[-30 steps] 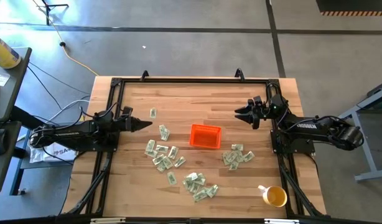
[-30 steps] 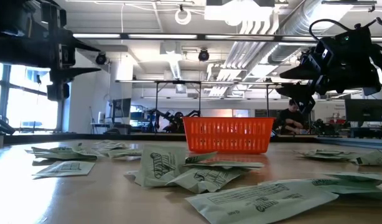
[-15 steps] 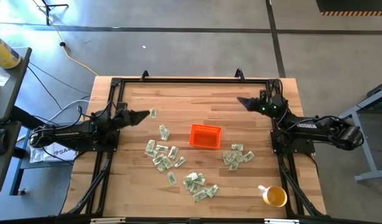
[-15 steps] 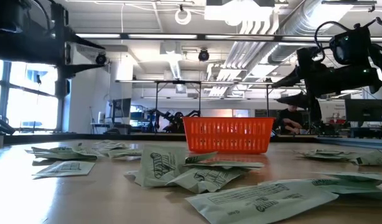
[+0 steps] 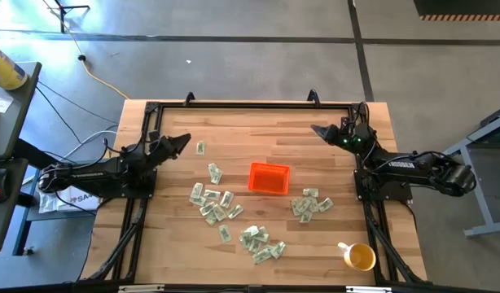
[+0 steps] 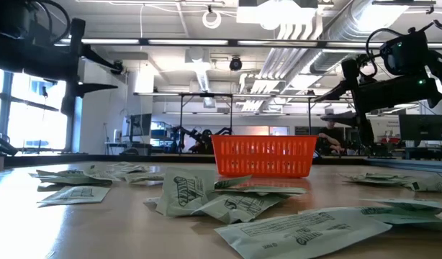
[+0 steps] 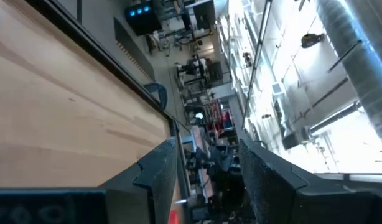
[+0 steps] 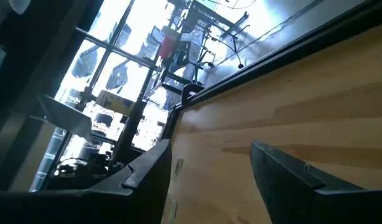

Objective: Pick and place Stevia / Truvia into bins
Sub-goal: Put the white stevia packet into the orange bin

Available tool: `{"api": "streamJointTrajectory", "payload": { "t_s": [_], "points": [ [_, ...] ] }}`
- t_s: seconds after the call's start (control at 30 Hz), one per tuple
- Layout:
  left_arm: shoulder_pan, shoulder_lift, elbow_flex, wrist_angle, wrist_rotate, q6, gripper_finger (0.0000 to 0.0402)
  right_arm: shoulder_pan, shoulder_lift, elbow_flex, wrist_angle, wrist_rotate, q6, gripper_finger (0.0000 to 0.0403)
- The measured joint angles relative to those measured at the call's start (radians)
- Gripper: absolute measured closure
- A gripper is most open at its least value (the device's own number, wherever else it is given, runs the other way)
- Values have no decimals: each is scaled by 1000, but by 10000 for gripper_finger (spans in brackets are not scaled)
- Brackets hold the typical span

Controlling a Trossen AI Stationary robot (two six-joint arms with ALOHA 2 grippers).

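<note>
Sweetener packets [image 5: 220,205] scattered on worktop [image 5: 234,134] around empty orange bin [image 5: 269,178]; left claw [image 5: 183,141] and right claw [image 5: 317,130] raised at opposite sides, both spread, grasping nothing.

left gripper [image 5: 183,140] swung outward, right gripper [image 5: 318,130] too — both raised

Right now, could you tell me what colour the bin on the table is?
The bin is bright orange; the high view shows it best.

2 matte black jointed arms, left arm [image 5: 95,172], right arm [image 5: 413,167] with white lettering, green wrist lights
</note>
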Motion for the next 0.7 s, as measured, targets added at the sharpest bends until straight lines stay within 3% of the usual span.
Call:
{"api": "streamJointTrajectory", "payload": {
  "t_s": [0.2,0.4,0.57,0.7],
  "points": [
    [0,0,2,33,2,-30,195,0,0,1,4,19,-167,194],
    [0,70,77,195,0,69,195,0,0,2,53,8,-106,194],
    [0,293,258,170,4,208,195,0,0,2,85,-27,-92,194],
    [0,546,436,-86,43,211,195,0,0,2,85,-29,10,194]
  ]
}}
